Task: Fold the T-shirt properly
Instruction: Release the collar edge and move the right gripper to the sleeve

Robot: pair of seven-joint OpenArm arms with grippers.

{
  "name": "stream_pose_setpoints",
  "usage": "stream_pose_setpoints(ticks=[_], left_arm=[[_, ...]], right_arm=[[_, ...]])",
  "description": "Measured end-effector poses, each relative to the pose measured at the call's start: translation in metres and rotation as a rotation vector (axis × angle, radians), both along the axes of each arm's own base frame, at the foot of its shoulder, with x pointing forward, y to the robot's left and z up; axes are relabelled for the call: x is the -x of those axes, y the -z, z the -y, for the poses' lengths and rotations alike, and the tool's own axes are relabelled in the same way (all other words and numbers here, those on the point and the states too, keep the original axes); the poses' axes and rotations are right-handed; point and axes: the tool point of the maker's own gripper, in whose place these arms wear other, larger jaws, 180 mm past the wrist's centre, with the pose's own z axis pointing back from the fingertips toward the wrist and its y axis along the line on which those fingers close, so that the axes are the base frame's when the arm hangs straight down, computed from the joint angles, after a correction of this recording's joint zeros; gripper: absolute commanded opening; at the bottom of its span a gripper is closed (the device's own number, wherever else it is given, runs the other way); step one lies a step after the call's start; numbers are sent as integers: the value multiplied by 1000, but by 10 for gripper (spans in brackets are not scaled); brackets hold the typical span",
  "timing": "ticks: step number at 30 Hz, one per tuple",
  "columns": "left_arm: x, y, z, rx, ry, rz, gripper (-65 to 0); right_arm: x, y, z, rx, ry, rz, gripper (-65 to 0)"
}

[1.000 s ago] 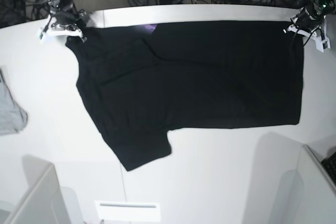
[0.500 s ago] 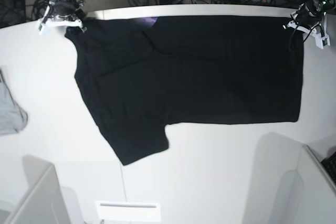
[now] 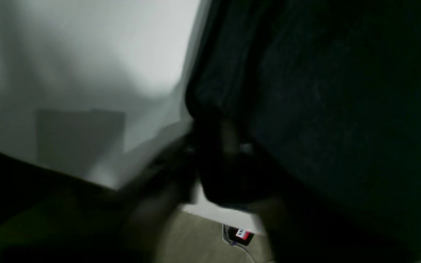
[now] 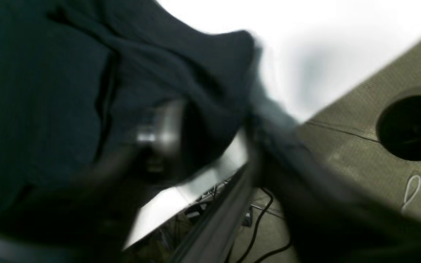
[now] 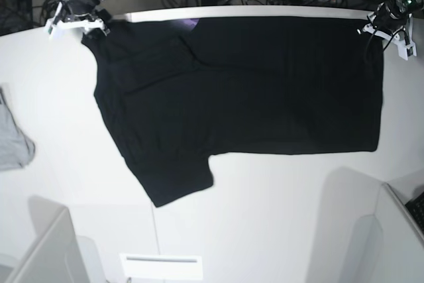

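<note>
The black T-shirt (image 5: pixel 245 91) lies spread over the white table (image 5: pixel 278 217), plain side up, one sleeve pointing to the near left. A sliver of purple shows at its far edge. My left gripper (image 5: pixel 379 30) is shut on the shirt's far right corner at the table's back edge. My right gripper (image 5: pixel 89 26) is opening at the shirt's far left corner. The left wrist view is blurred, with black cloth (image 3: pixel 323 91) between the fingers. The right wrist view is blurred too, with bunched black cloth (image 4: pixel 86 91) in the jaws.
A light grey garment (image 5: pixel 13 140) lies at the table's left edge. A white panel (image 5: pixel 161 266) lies at the near edge, with grey dividers at both near corners. Cables and gear lie behind the back edge.
Both grippers have pulled the shirt's far corners toward the back of the table. The whole shirt has slid that way and its far edge has reached the table's back edge.
</note>
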Motion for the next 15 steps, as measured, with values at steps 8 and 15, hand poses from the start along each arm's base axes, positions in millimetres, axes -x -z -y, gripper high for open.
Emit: stream_pose_setpoints(ticks=[8,15], left_arm=[[14,-39,-50,-105,-166,89,-61],[5,-67,-76,-162,-221,155,-66]], right_arm=[[-10,-18,23,46,44,51,-335],[-70,-56,59,134,57,211,-330]])
